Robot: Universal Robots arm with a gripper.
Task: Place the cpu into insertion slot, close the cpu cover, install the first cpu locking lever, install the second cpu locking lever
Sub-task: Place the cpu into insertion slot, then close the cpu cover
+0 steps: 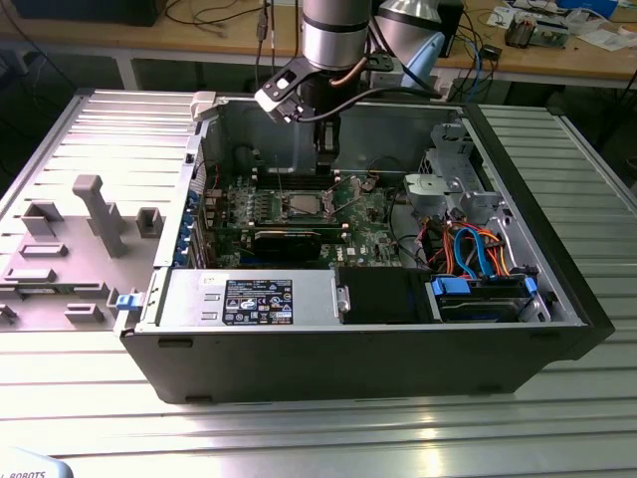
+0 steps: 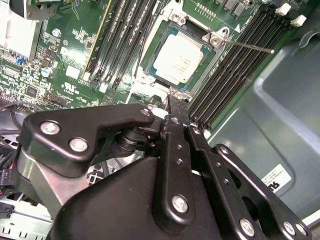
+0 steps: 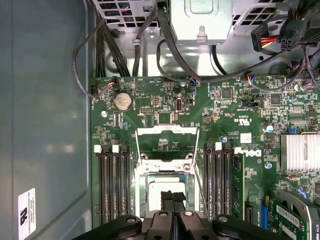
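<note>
As the cpu (image 2: pixel 179 59) lies seated, the pincer (image 2: pixel 178 104) hangs just above.

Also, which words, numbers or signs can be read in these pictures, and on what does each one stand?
black label on the power supply: print too small to read.
white sticker on the case wall: blurred, unreadable.
white lettering on the motherboard: DELL, the rest mostly too small to read.
cpu top: faint print, unreadable.
DELL on the motherboard and ROBOTS on the white object at the bottom left of the exterior view can be quoted reliably.
</note>
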